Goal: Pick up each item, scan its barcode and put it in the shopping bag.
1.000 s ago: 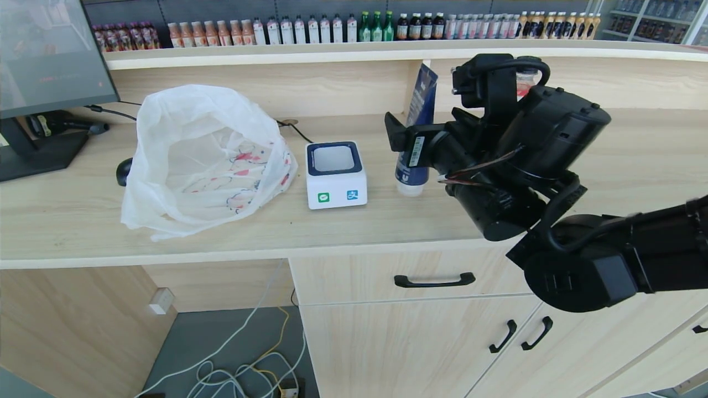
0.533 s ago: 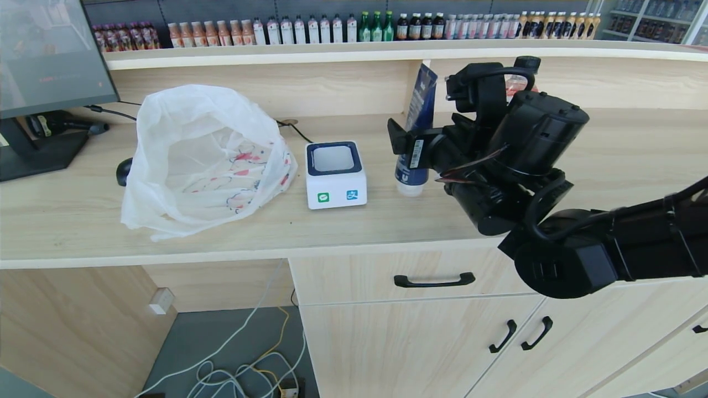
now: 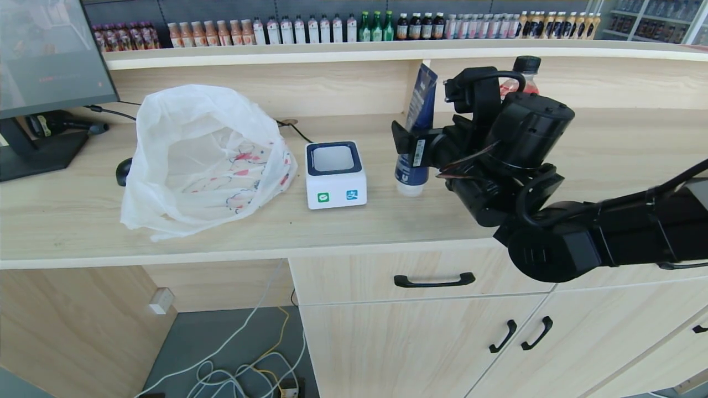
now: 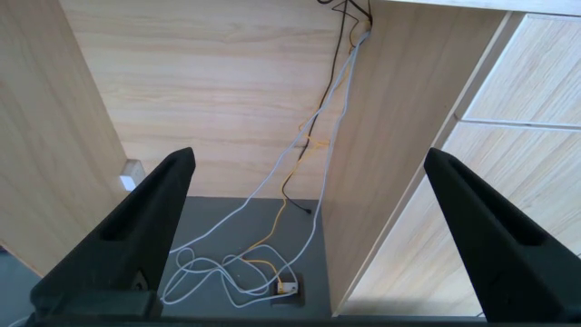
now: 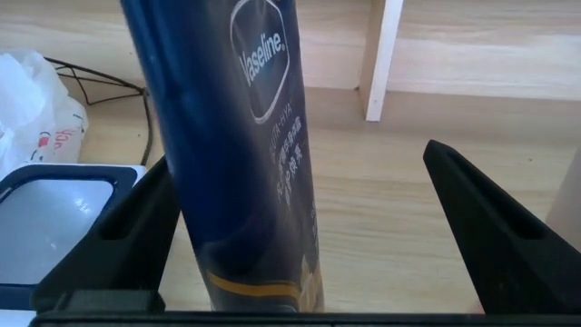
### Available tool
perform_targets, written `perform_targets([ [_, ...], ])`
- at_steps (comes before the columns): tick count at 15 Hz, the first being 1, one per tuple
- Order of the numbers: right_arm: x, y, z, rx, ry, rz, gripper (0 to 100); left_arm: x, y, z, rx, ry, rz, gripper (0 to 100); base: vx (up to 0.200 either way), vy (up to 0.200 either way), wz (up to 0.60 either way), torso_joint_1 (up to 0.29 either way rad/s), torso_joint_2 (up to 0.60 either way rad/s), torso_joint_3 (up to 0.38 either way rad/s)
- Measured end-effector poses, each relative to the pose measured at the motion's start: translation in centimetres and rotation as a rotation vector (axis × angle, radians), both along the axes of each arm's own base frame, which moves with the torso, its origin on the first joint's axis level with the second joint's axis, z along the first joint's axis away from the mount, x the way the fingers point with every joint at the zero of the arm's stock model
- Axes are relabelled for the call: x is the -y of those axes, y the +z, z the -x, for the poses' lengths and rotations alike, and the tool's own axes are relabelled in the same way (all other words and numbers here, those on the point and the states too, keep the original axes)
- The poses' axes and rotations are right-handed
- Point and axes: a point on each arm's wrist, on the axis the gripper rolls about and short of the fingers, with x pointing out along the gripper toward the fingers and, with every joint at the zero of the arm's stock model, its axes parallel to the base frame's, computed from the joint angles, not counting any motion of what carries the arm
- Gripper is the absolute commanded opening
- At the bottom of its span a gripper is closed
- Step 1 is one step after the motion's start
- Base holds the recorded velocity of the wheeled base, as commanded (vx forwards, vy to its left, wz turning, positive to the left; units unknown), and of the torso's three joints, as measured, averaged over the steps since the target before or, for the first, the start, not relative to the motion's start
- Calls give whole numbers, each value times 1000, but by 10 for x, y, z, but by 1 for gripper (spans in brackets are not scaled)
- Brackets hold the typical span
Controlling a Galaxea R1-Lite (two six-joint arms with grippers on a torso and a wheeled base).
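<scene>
A dark blue tube [image 3: 416, 124] stands cap-down on the wooden counter [image 3: 387, 221], right of the white scanner box [image 3: 336, 174]. My right gripper [image 3: 421, 141] is open at the tube's mid height. In the right wrist view the tube [image 5: 245, 154] rises between the two fingers, closer to one finger [image 5: 118, 236] than to the other. The white shopping bag [image 3: 204, 155] sits open at the counter's left. A bottle with a black cap [image 3: 524, 71] stands behind my right arm. My left gripper [image 4: 309, 236] hangs open below the counter, holding nothing.
A monitor [image 3: 50, 55] on its stand and a black mouse [image 3: 123, 170] are at the far left. A raised ledge [image 3: 332, 55] with a row of bottles runs along the back. Cables [image 4: 263, 263] lie on the floor under the counter.
My right arm has shifted to the left, bringing its fingers further around the tube. The bottle behind the arm shows more now. Tube, bag and scanner have stayed put.
</scene>
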Motion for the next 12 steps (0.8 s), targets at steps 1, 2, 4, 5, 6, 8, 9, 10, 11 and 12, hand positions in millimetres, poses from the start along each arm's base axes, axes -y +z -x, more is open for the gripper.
perform_targets([
  [1, 0, -1, -1, -5, -1, -3, 100, 0, 0, 0, 0, 0, 0, 100, 0, 0, 0, 0, 0, 0],
  [2, 0, -2, -2, -8, 1, -9, 100, 0, 0, 0, 0, 0, 0, 100, 0, 0, 0, 0, 0, 0],
  [4, -1, -5, -5, -15, 0, -12, 100, 0, 0, 0, 0, -1, 0, 100, 0, 0, 0, 0, 0, 0],
  [5, -1, -5, -6, -20, -1, -9, 100, 0, 0, 0, 0, 0, 0, 100, 0, 0, 0, 0, 0, 0],
  [6, 0, -6, -8, -20, -4, -11, 100, 0, 0, 0, 0, -1, 0, 100, 0, 0, 0, 0, 0, 0],
  [8, 1, -8, -11, -23, -12, -9, 100, 0, 0, 0, 0, 0, 0, 100, 0, 0, 0, 0, 0, 0],
  [9, 2, -9, -13, -25, -14, -7, 100, 0, 0, 0, 0, 0, 0, 100, 0, 0, 0, 0, 0, 0],
  [10, 3, -10, -14, -29, -18, -7, 100, 0, 0, 0, 0, 0, 0, 100, 0, 0, 0, 0, 0, 0],
  [11, 4, -11, -16, -30, -21, -6, 100, 0, 0, 0, 0, 0, 0, 100, 0, 0, 0, 0, 0, 0],
  [12, 4, -13, -17, -35, -16, -16, 100, 0, 0, 0, 0, -1, 0, 100, 0, 0, 0, 0, 0, 0],
])
